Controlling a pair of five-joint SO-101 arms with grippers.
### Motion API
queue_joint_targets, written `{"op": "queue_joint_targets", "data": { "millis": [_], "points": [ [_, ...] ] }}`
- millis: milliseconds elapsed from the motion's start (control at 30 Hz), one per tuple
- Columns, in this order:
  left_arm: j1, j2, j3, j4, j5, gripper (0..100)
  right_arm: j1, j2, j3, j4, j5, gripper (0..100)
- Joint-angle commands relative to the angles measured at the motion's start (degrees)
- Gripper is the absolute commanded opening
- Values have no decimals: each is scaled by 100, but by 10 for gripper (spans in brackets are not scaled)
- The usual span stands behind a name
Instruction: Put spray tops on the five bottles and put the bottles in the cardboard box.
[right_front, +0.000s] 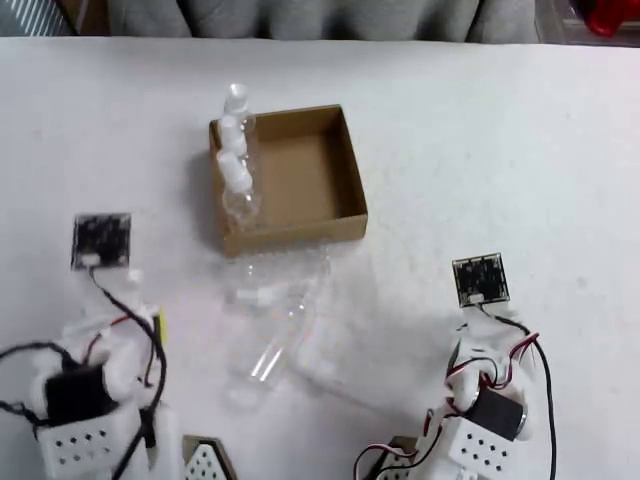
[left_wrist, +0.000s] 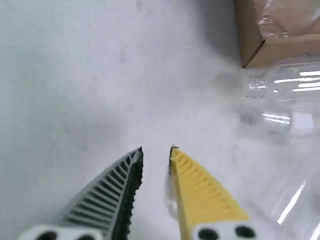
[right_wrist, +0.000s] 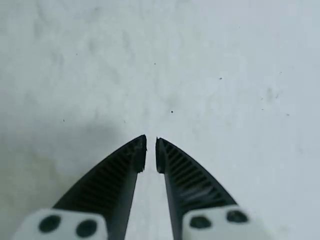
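The cardboard box (right_front: 300, 232) is seen mid-counter (right_front: 500, 130), with white-topped bottles (right_front: 237, 160) lined along its left wall. Clear bottles (right_front: 272, 315) are laid just near of it. The left tool (left_wrist: 156, 150) is held narrowly apart, the right tool (right_wrist: 151, 142) almost closed

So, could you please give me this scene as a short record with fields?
box: cardboard box, open, on the table
in box: bottles with white tops along one wall, count unclear
loose: clear bottles lying before the box
left gripper: slightly open, empty
right gripper: nearly shut, empty
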Motion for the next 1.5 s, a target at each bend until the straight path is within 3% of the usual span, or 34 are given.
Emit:
{"op": "queue_joint_targets", "data": {
  "millis": [0, 300, 433, 567, 700, 900, 1233, 1467],
  "points": [
    [180, -611, 651, -352, 62, 98, 40, -22, 70, 40, 44, 18],
    [725, -646, 1635, -897, 62, 98, 22, -66, 70, 40, 88, 18],
    [716, -646, 1697, -1073, 62, 98, -303, -75, 26, 31, 862, 18],
    [593, -646, 1679, -1099, 62, 98, -576, -75, -360, -4, 1029, 18],
    [233, -637, 1574, -1196, 62, 98, -1174, -22, -879, 31, 985, 16],
    [119, -637, 1565, -1231, 35, 98, -1974, 338, -2040, 453, 167, 16],
    [119, -646, 1811, -1635, 18, 98, -3574, 3653, -4220, 1578, -167, 18],
    [154, -673, 1943, -1793, 26, 98, -5297, 5068, -4985, 2527, -114, 27]
  ]
}}
